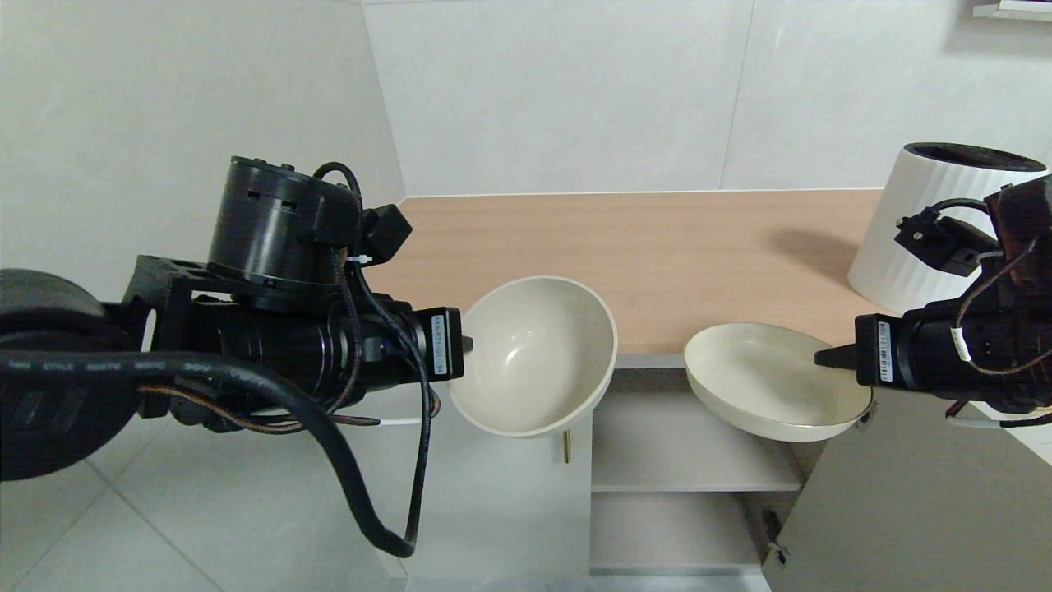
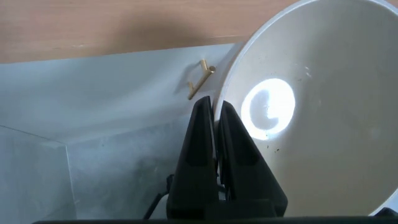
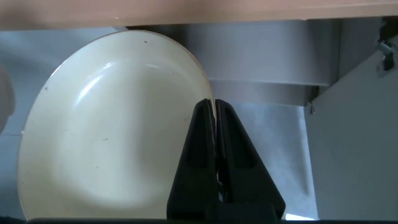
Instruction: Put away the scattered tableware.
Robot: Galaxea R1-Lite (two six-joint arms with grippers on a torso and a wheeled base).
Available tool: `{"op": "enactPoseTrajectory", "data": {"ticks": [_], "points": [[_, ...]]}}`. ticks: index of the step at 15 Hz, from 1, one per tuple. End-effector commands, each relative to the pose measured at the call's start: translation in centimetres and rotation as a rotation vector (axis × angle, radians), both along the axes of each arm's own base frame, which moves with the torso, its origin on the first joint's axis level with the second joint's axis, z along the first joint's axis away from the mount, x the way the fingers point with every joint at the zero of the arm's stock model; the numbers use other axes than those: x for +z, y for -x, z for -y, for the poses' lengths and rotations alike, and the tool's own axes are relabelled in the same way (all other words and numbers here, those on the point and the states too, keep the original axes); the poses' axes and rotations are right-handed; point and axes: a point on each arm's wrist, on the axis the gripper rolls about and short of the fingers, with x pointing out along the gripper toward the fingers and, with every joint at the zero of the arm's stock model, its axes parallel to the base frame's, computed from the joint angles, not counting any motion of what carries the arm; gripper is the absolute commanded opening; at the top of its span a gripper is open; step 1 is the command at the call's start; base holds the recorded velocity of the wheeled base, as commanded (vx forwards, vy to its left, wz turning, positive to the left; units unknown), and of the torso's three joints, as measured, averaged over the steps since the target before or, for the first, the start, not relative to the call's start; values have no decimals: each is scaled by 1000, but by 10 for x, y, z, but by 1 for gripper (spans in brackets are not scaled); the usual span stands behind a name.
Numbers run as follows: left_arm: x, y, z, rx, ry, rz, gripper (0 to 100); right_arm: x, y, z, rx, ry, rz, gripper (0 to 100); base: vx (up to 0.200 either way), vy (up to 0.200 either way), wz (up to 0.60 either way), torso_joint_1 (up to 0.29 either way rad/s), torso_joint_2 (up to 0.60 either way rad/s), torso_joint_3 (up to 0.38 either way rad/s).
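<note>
So closest in you've got the two arms, each one carrying a dish out in the air in front of the cupboard. The left gripper [image 1: 467, 341] is clamped down on the rim of a cream bowl [image 1: 534, 353]. In the left wrist view the two black fingers [image 2: 202, 130] are squeezed almost together with just the bowl's edge [image 2: 323, 124] between them. The bowl is tipped way over, its open side facing back toward the arm, and it's hanging in front of the counter edge.

Same deal on the other side. The right gripper [image 1: 822, 358] is pinched tight on the rim of a shallow cream plate [image 1: 764, 378]. The plate is held out roughly level, a bit tilted, just in front of the counter edge and over the open cupboard. The right wrist view shows the fingers [image 3: 202, 137] closed on the plate's edge [image 3: 112, 124].

The bowl and plate are side by side but apart, not touching.

Below them is the cabinet [image 1: 682, 469] with pale shelves. Its right door [image 1: 904, 510] is swung open, and the left door [image 1: 493, 510] is shut, with a little brass handle [image 1: 565, 446] right under the bowl.

Past that is the wooden countertop [image 1: 657, 247], with a white ribbed container [image 1: 937, 222] sitting on its right end. Behind it all is a pale tiled wall [image 1: 575, 90].
</note>
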Motion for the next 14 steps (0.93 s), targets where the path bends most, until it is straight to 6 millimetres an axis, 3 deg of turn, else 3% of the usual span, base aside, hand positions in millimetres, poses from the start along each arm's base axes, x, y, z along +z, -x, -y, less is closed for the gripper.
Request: {"op": "enactPoseTrajectory", "data": {"ticks": [1,5,14], "points": [[-2,-1,1,0,-4,-6,0,-6,-6,-1,-2,14,-23,0,0,0,0,0,0,0],[-4,-3,2,2,-8,-11,0,-12,-9,-2,4,34,-42,0,0,0,0,-109,278,163],[-3,-2,1,2,-7,-10,0,-14,-9,-2,5,37,-46,0,0,0,0,-155,456,301]]}}
